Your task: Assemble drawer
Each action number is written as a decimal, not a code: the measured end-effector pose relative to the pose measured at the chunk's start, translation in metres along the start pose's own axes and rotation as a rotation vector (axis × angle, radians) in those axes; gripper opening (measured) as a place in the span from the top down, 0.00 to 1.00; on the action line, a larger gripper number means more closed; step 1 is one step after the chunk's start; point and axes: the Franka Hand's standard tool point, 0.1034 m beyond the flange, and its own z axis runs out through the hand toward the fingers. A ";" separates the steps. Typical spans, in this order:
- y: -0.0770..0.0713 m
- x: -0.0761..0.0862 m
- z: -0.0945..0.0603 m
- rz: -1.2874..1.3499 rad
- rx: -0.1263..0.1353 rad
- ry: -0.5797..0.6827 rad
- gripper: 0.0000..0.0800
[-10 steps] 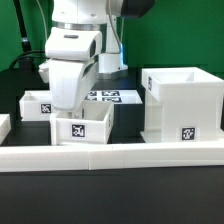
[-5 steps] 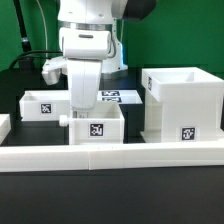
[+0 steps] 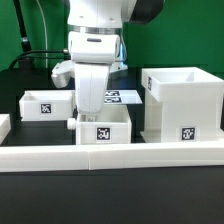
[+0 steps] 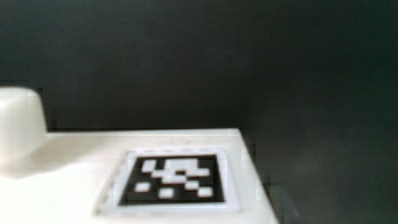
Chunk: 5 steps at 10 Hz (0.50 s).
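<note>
Pincer [image 3: 92, 108] above black table [image 3: 110, 192], green backdrop [image 3: 182, 35]

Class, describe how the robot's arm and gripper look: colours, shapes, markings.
The arm has glossy white rounded shells with a black joint section. The gripper is a boxy white block with a dark slot on its face. No lettering is legible.

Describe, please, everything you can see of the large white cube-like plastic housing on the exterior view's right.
The large white plastic housing is a cube-like box with thin walls and an open top, apparently empty. One black-and-white square tag sits low on its front face. It stands upright on the dark table, just behind the low white border wall. The small white tray in the gripper lies close beside it; contact is unclear.
</note>
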 end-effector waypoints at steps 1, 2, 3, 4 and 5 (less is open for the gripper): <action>0.000 -0.001 0.000 0.002 0.001 0.000 0.95; 0.000 -0.001 0.001 0.003 0.001 0.000 0.95; 0.000 0.003 0.001 -0.001 -0.002 0.003 0.95; 0.001 0.009 0.000 -0.005 -0.003 0.006 0.95; 0.003 0.012 -0.001 -0.011 -0.007 0.009 0.95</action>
